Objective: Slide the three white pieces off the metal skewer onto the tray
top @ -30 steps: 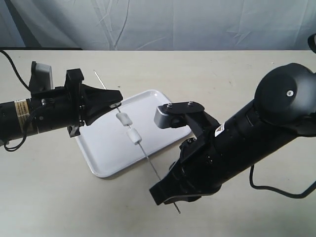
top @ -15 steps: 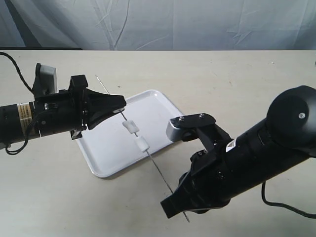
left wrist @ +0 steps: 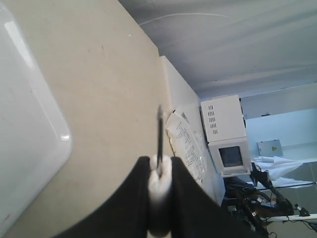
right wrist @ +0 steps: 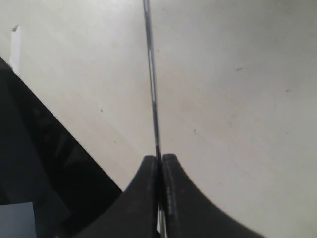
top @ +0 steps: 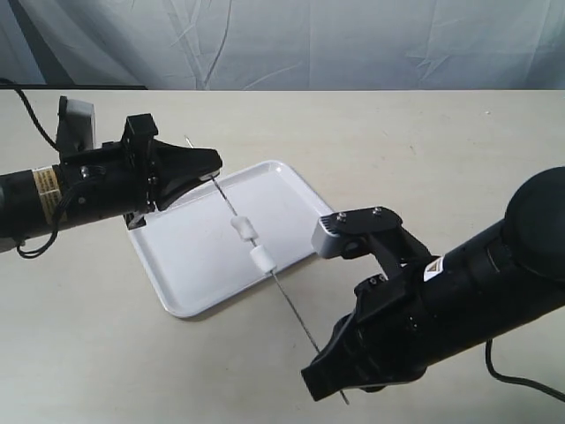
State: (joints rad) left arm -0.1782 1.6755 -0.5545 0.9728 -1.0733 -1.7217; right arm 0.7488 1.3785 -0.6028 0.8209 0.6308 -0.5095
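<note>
The thin metal skewer (top: pixel 291 305) slants over the white tray (top: pixel 190 256), its far tip poking out behind the left arm. Two white pieces sit on it above the tray, one (top: pixel 241 228) just above the other (top: pixel 261 259). My left gripper (top: pixel 212 164) is shut on the third white piece (left wrist: pixel 160 191), with the skewer (left wrist: pixel 159 131) passing through it and out beyond the fingertips. My right gripper (top: pixel 328 382) is shut on the skewer's near end, off the tray over the table. In the right wrist view the rod (right wrist: pixel 151 84) runs straight out from the closed gripper (right wrist: pixel 160 159).
The tray's rounded corner (left wrist: pixel 47 134) shows beside the left fingers. The beige table (top: pixel 424 159) is backed by a grey cloth (top: pixel 291 40). A black cable (top: pixel 22 119) trails behind the left arm. A white box-like device (left wrist: pixel 225 131) and papers stand beyond the table.
The right arm has drawn back toward the lower right, pulling the skewer with it. The two free pieces have travelled with the rod, away from the left gripper, which has stayed nearly in place.
</note>
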